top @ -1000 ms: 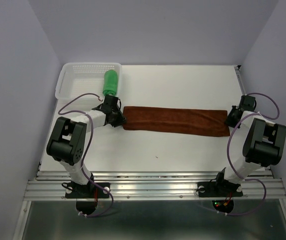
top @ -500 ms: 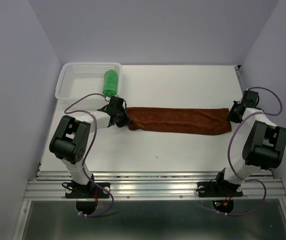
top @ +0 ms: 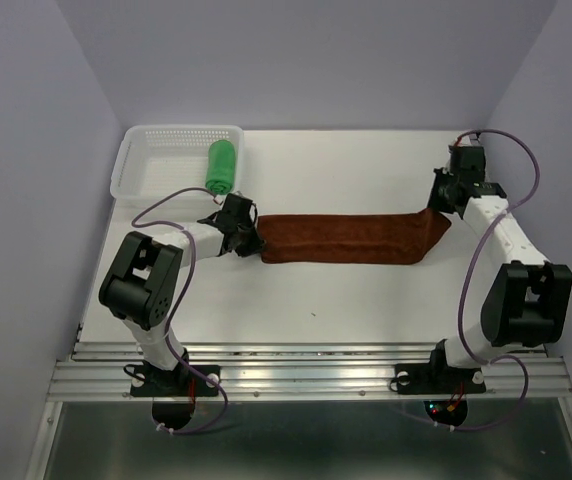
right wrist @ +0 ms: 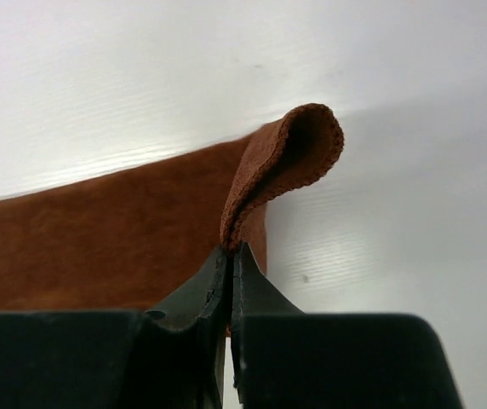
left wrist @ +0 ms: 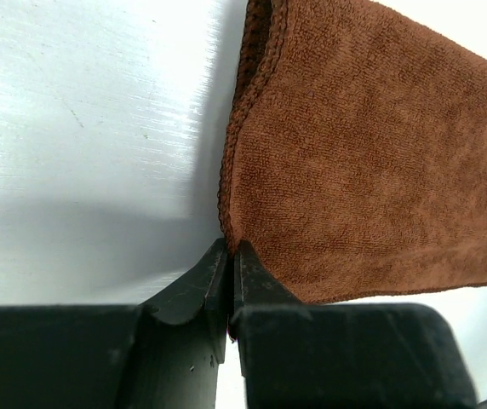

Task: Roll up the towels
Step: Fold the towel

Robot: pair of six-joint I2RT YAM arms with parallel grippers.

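Table (top: 366,300) bears rust towel (top: 346,238), long flat strip between arms. Green towel (top: 221,166) already rolled, at basket (top: 156,135) right edge. Right gripper (top: 436,205) pinches lifted, curled end. Left gripper (top: 251,240) pinches opposite corner. Advice: anchor left end, make first turn tight, edges aligned.

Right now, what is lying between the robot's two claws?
The rust-brown towel, stretched along the table. The left gripper pinches one end, the right gripper the other, lifted end. The top view shows it.
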